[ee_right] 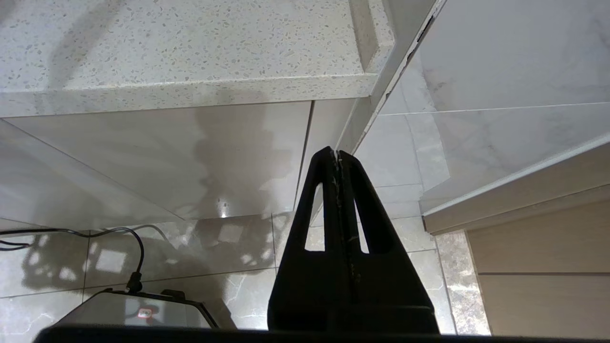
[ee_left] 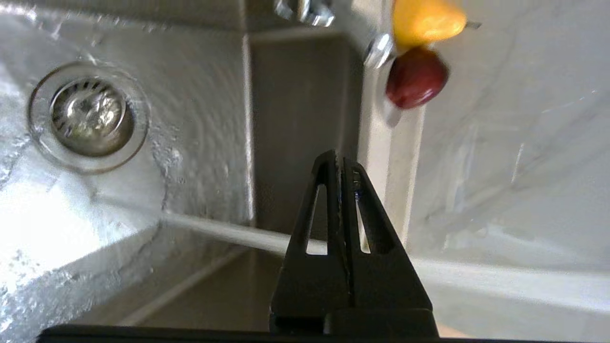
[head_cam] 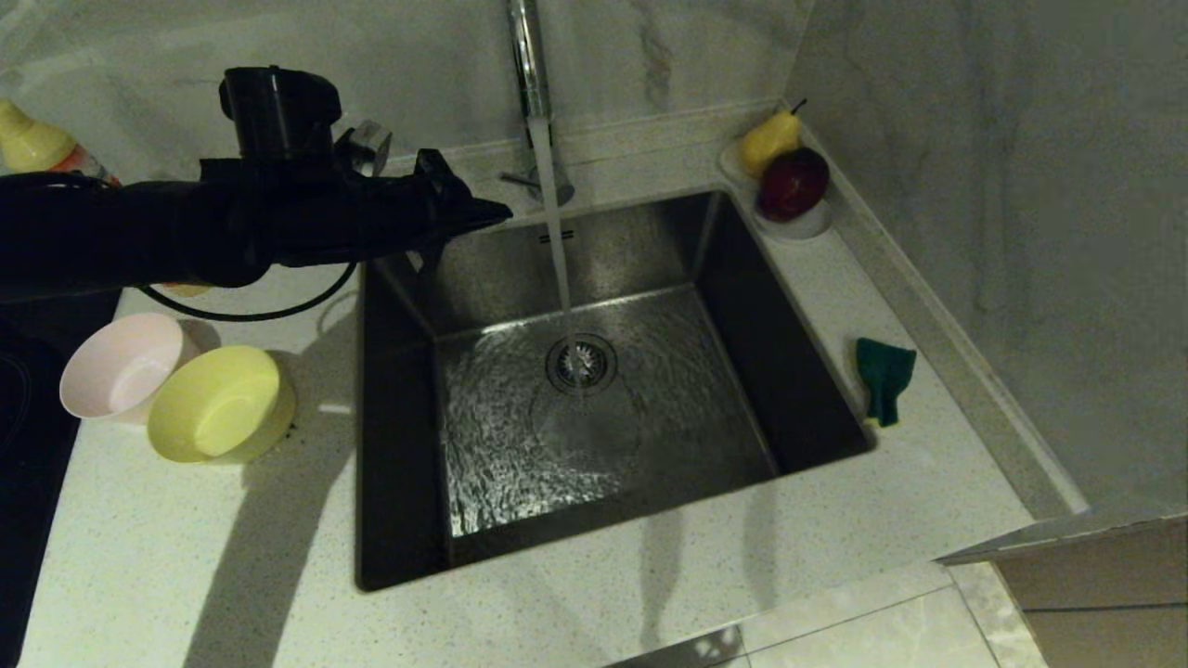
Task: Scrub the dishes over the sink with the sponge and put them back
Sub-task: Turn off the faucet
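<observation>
1. Left pincer: fully closed, holding nothing, upper centre-left of the frame, above the sink back-left corner.
2. Right pincer: fully closed, holding nothing, parked below the worktop edge.
3. Sponge: right of the sink.
4. Pink bowl and yellow bowl: left, touching.

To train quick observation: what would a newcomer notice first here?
Water runs from the tap into the steel sink. The shut left gripper reaches over the sink's back left corner. Pink bowl and yellow bowl sit left; the sponge lies right.
</observation>
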